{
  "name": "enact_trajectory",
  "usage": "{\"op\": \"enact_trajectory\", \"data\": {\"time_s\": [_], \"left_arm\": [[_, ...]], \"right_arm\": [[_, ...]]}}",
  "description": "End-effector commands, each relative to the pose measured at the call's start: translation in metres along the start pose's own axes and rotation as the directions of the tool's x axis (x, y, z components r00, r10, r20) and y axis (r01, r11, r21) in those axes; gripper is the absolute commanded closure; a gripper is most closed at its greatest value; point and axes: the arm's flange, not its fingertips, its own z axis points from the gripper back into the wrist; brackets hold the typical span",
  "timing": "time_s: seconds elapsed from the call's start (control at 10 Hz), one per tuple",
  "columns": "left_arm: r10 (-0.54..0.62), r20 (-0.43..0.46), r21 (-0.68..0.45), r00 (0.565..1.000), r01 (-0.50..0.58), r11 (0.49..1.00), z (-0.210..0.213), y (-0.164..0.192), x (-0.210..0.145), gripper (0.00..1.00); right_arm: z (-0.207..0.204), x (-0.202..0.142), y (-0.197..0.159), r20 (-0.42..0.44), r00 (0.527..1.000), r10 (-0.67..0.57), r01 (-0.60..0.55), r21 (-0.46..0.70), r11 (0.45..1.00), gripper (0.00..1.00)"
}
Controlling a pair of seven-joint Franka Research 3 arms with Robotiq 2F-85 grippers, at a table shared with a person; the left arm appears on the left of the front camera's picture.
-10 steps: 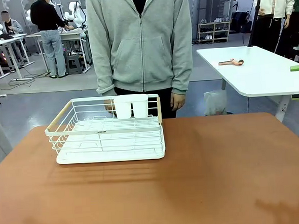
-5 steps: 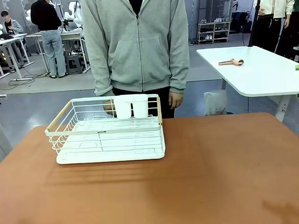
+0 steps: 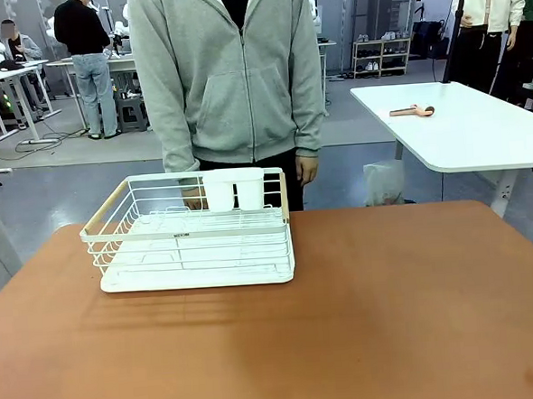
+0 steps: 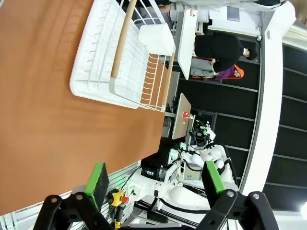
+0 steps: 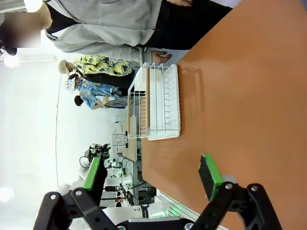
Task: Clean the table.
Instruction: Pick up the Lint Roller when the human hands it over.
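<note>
since nothing is up for grabs yet, left gripper (image 4: 156, 179) is released: jaws wide, nothing between the green pads. right gripper (image 5: 151, 173) is the same, empty. both look across the counter (image 3: 391, 318) from my side, raised off it and touching nothing.

counter is the brown top below both grippers, running to the person (image 3: 232, 84) at the far edge. on it sits a white wire rack (image 3: 199, 274), far-left part, long side toward me, wooden handle (image 3: 104, 212) on its left end, two white cups (image 3: 234, 191) hung on its far wall. rack looks empty otherwise. parked there it leaves the middle and right open, handy for a wipe.

person's hands hang low at the far edge, one (image 3: 191, 197) behind the rack, the other (image 3: 307, 168) near its far right corner. my guess: waiting to hand over or take something.

surface looks bare apart from the rack, so i can't tell whether cleaning is done or not begun. wiping would need a tool i don't hold. risk: clipping the rack wall on a leftward sweep.
</note>
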Motion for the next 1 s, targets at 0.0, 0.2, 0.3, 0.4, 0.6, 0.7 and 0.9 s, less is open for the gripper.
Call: {"op": "enact_trajectory", "data": {"time_s": [0.0,0.2,0.3,0.4,0.6,0.7,0.9], "left_arm": [[0.020,-0.005,0.005,1.000,-0.020,1.000,0.0114,-0.0051,-0.0045,0.00],[0.036,0.012,0.014,0.999,-0.036,0.999,0.0096,-0.0058,-0.0034,0.00],[0.057,0.055,0.044,0.997,-0.059,0.997,0.0061,-0.0058,0.0015,0.00],[0.008,0.011,0.009,1.000,-0.008,1.000,0.0086,0.0016,-0.0021,0.00],[0.008,0.011,0.009,1.000,-0.008,1.000,0.0086,0.0016,-0.0021,0.00],[0.008,0.011,0.009,1.000,-0.008,1.000,0.0086,0.0016,-0.0021,0.00],[0.008,0.011,0.009,1.000,-0.008,1.000,0.0086,0.0016,-0.0021,0.00]], "right_arm": [[0.0021,-0.0002,-0.0055,-0.009,0.999,0.031,-0.031,0.014,0.999,0.00],[0.0007,0.0015,-0.0087,-0.005,1.000,0.029,-0.029,0.025,0.999,0.00],[0.0007,-0.0002,-0.0044,-0.001,1.000,0.004,-0.004,0.000,1.000,0.00],[0.0007,-0.0002,-0.0044,-0.001,1.000,0.004,-0.004,0.000,1.000,0.00],[0.0007,-0.0002,-0.0044,-0.001,1.000,0.004,-0.004,0.000,1.000,0.00],[0.0007,-0.0002,-0.0044,-0.001,1.000,0.004,-0.004,0.000,1.000,0.00],[0.0007,-0.0002,-0.0044,-0.001,1.000,0.004,-0.004,0.000,1.000,0.00]]}}
